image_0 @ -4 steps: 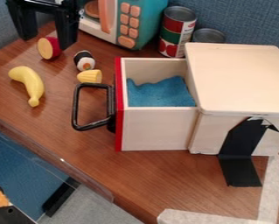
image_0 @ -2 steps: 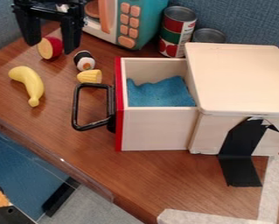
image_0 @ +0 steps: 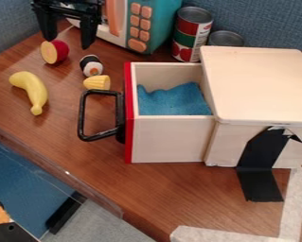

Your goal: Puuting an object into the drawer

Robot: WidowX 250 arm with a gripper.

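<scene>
My black gripper [image_0: 67,41] hangs at the upper left with its two fingers spread wide and nothing between them. It is above and around the back of a halved red-skinned fruit [image_0: 54,51]. To the right of that lie a black-and-white sushi piece [image_0: 90,65] and a short yellow corn piece [image_0: 97,83]. A yellow banana [image_0: 31,91] rests at the left. The wooden drawer [image_0: 169,139], with a red front and a black handle [image_0: 82,115], is pulled out toward the left and holds a blue cloth [image_0: 173,100].
The drawer's wooden cabinet [image_0: 261,85] stands at the right, with black tape on its front. Behind are a teal toy microwave [image_0: 154,23], a tall can [image_0: 191,34] and a lower can [image_0: 227,38]. A transparent edge [image_0: 67,175] borders the table at lower left.
The gripper has moved to the right and slightly down over the last frames, its fingers staying apart. The food pieces and drawer have not moved.
</scene>
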